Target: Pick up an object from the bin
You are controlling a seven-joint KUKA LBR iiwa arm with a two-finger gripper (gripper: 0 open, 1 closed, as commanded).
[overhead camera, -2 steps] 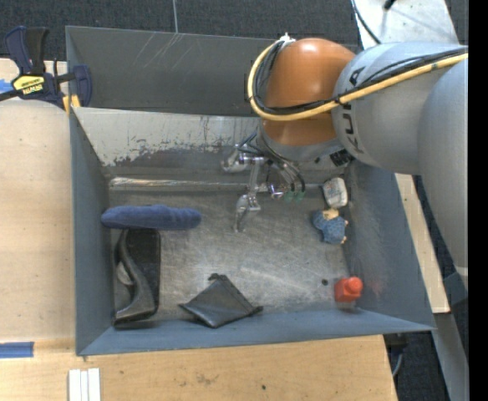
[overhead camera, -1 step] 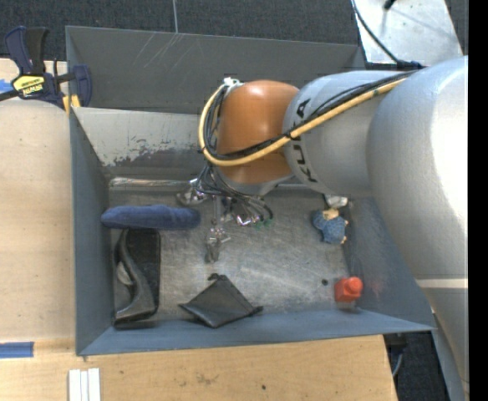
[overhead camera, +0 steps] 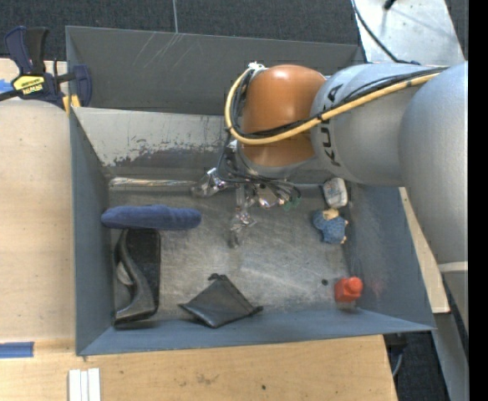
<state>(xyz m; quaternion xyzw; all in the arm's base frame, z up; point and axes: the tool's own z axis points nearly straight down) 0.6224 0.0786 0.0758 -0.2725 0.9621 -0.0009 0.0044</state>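
My gripper (overhead camera: 241, 220) hangs below the wrist over the middle of the bin, toward the back, with its metal tip just above bare floor. Left of it lies a long dark blue roll (overhead camera: 152, 217). To its right sits a small blue and yellow toy (overhead camera: 332, 227), with a small white and grey piece (overhead camera: 334, 192) just behind that. A dark folded flat piece (overhead camera: 220, 303) lies near the front wall, below the gripper. Nothing shows in the gripper.
A black curved holder (overhead camera: 137, 274) stands along the left wall, under the blue roll. A small red thing (overhead camera: 348, 288) rests in the front right corner. The arm and its orange cover hide the back right of the bin.
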